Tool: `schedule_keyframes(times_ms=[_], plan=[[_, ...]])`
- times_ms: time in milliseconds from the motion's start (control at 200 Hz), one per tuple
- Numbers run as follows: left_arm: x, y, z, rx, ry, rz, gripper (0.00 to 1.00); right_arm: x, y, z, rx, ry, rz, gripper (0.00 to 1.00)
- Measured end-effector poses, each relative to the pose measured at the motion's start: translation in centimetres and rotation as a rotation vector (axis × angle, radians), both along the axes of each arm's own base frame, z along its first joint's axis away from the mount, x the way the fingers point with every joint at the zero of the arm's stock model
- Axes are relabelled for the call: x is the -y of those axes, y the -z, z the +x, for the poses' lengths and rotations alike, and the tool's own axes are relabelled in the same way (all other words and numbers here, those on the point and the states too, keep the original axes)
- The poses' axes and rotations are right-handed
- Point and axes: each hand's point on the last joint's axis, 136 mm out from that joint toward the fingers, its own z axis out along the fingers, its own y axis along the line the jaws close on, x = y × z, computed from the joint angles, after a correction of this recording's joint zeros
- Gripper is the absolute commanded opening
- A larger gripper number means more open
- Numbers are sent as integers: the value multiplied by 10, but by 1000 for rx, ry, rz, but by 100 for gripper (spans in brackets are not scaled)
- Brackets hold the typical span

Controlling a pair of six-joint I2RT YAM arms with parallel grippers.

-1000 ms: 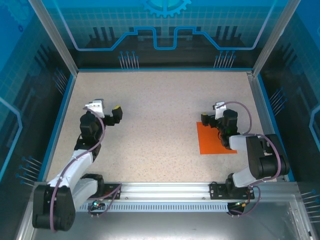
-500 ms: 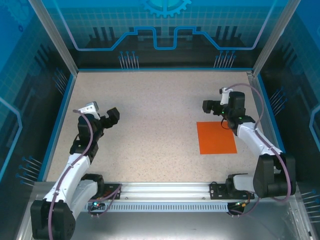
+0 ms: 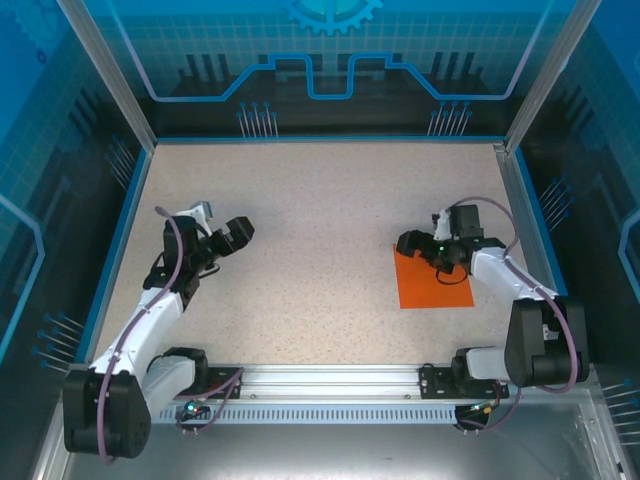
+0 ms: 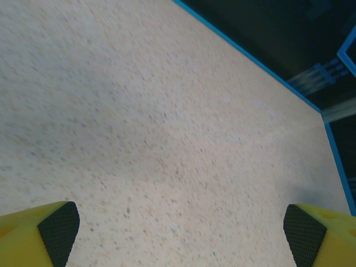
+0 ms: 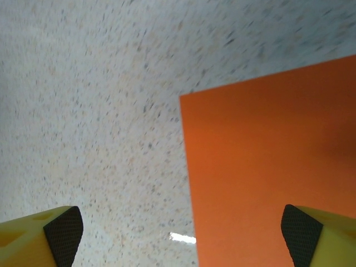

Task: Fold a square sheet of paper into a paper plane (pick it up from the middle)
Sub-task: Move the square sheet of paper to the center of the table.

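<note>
While the sheet (image 3: 440, 288) lies flat on the right side of the table (image 3: 320, 200), the right gripper (image 3: 411, 243) hangs over its far left corner, jaws spread wide and empty. Well apart, the left gripper (image 3: 238, 232) hangs over bare table, jaws equally wide and empty.

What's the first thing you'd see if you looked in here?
The bright orange paper jumps out first, lying flat on the right side of the speckled table. The right gripper hangs open over the paper's far left corner. The left gripper is open too, above bare table on the left side.
</note>
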Motion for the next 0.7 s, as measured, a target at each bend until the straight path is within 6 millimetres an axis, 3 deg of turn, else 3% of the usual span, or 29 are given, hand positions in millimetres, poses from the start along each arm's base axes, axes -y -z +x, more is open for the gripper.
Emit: schedule_keyframes(times_ms=[260,460,585,700], plan=[[53,22,-12,-81,187,-22,98,-2,15,-15,-98,8,-119,92],[56,29,-13,-106,196,-19,99,-4,38,-19,-191,14,-149,91],[55,30,-14,-111,198,-13,99,-21,53,-24,-245,-34,-169,89],[54,33,-17,-121,205,2,99,-38,53,-19,-239,-59,-186,89]])
